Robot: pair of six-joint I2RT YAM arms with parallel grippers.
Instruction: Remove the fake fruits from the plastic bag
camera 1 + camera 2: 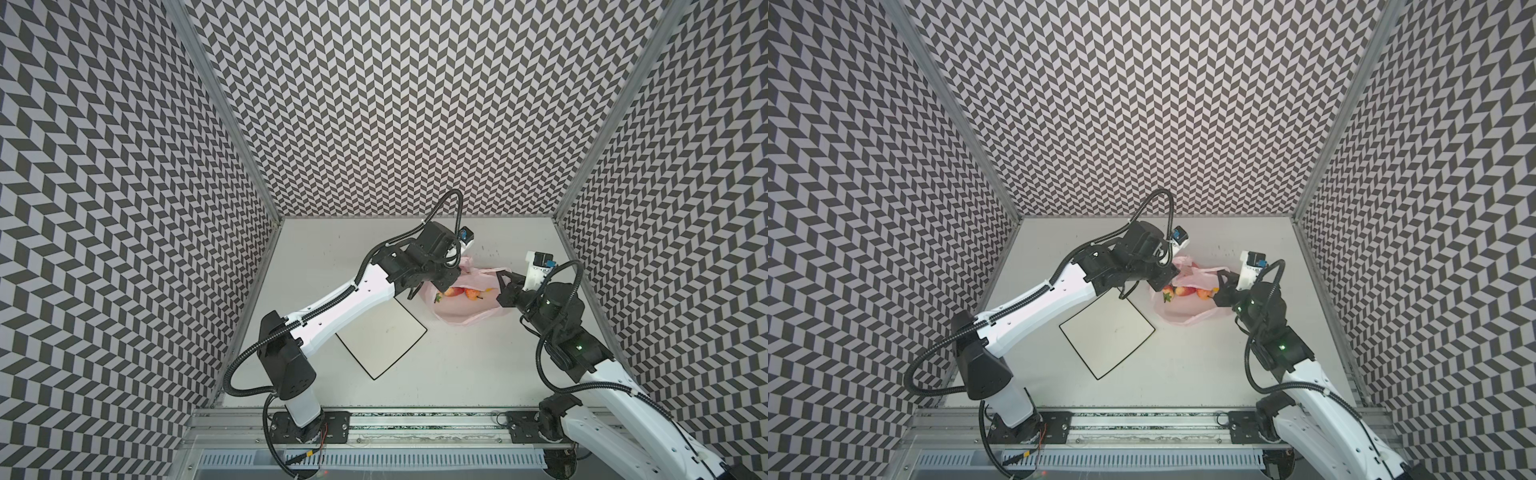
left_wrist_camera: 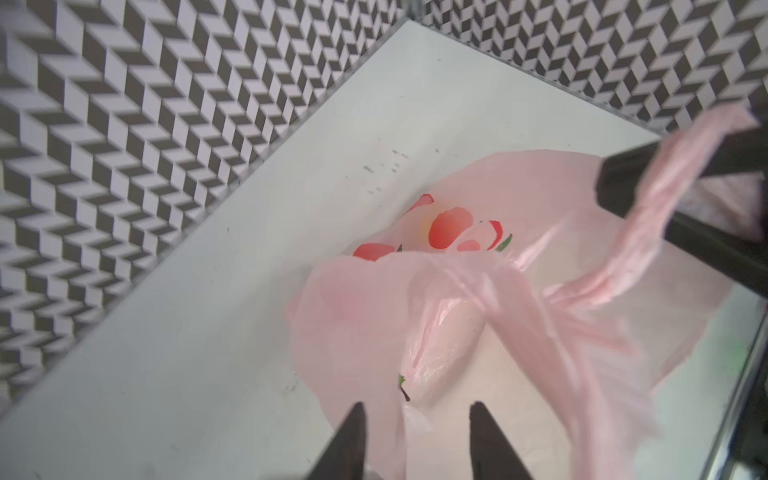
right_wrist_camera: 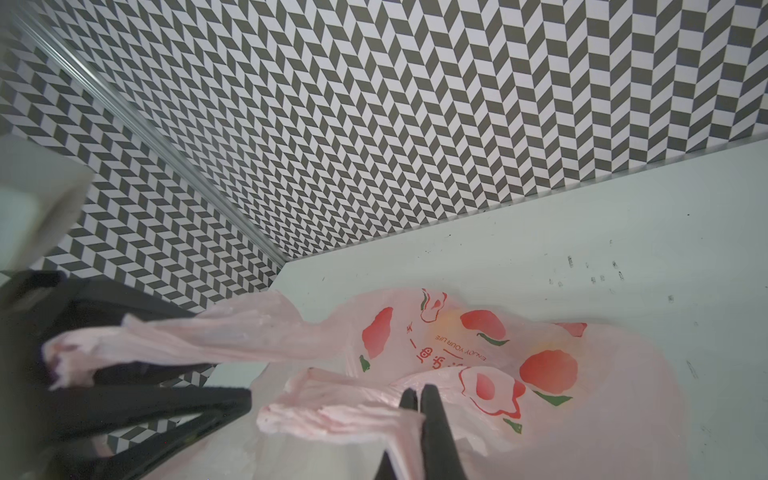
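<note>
Plastic bag (image 1: 469, 313), likely limp and slippery, at 2 o'clock from plate (image 1: 386, 345); light, glossy fake fruits (image 1: 457, 293) inside. Hold by handles: right gripper (image 3: 417, 401) pinches one; left gripper (image 2: 417, 409) straddles film, grip unclear.

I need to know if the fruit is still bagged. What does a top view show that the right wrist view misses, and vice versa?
Top view only: the fake fruits inside the open mouth of the plastic bag, and the white plate beside it. Right wrist only: red lettering printed on the bag, and the right gripper shut on a handle loop. Both: the pink bag and the right gripper at it.
</note>
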